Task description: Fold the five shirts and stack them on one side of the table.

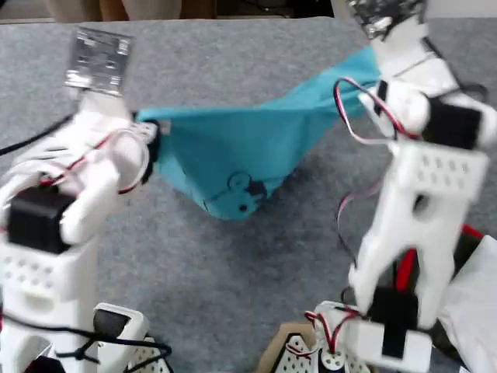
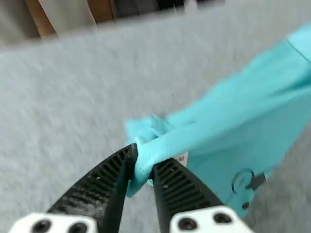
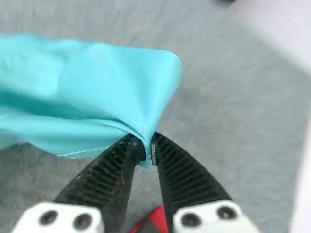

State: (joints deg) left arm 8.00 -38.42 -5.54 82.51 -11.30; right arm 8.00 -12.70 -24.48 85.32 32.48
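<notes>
A turquoise shirt (image 1: pixel 241 148) hangs stretched between the two arms above the grey table (image 1: pixel 233 264), its middle sagging down with a small dark print on it. My left gripper (image 2: pixel 142 167) is shut on a bunched corner of the turquoise shirt (image 2: pixel 233 131), at the left in the high view (image 1: pixel 149 134). At the upper right of the high view, my right gripper (image 3: pixel 144 151) is shut on the other end of the shirt (image 3: pixel 92 92). The shirt's right end passes behind the right arm (image 1: pixel 411 155).
White cloth (image 1: pixel 477 303) lies at the table's right edge, beside the right arm's base. The arm bases and their cables stand along the near edge. Bare grey tabletop stretches beneath and behind the hanging shirt.
</notes>
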